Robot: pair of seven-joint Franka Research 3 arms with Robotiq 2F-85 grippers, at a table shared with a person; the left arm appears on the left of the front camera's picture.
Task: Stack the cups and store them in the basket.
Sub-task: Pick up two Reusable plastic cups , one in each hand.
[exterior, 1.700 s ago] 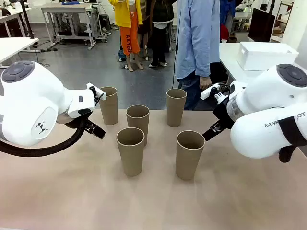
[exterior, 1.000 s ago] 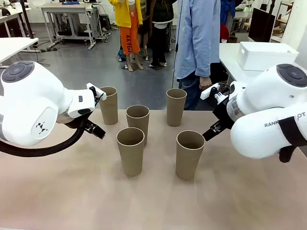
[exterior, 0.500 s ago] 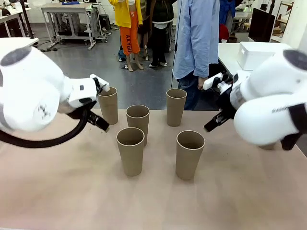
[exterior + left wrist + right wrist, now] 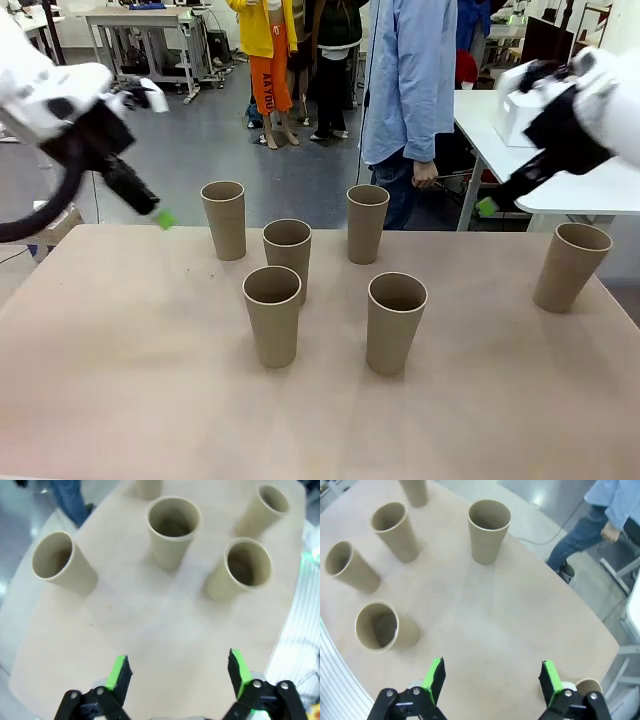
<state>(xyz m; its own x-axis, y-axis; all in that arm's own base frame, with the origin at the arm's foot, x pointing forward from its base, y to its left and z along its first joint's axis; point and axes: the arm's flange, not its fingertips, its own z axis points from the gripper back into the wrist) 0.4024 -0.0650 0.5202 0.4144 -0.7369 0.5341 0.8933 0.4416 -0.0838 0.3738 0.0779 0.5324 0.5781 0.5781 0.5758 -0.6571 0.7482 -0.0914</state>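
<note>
The tan table (image 4: 150, 400) carries six open, upright paper cups, none nested yet. The middle cup (image 4: 287, 255) serves as the landmark.

A white bin (image 4: 510, 125), which looks to be the basket, sits far to the right of the middle cup and beyond it, on a separate white table. It is partly hidden behind the right arm.

The left gripper (image 4: 178, 675) hangs above and well left of the middle cup, its jaws spread wide and holding nothing. The right gripper (image 4: 492, 680) hangs above and far to the right of it, also spread wide and empty.

- The far-left cup (image 4: 223, 218) stands behind and left of the middle cup.
- The far-right cup (image 4: 367, 222) stands behind and to its right.
- The near cup (image 4: 272, 313) stands just in front of it, very close.
- The near-right cup (image 4: 396, 321) stands in front and to its right.
- The lone cup (image 4: 571, 265) stands well off to the right, by the table's edge.

The main risks, judged from this layout:

- The cups are light and tall, so a finger clipping a rim on the way down would likely tip one.
- The narrow gap between the middle cup and the near cup leaves little room for open jaws.
- A hard squeeze could crush a wall, and a tilted cup may jam instead of nesting.
- The reach to the bin is long.
</note>
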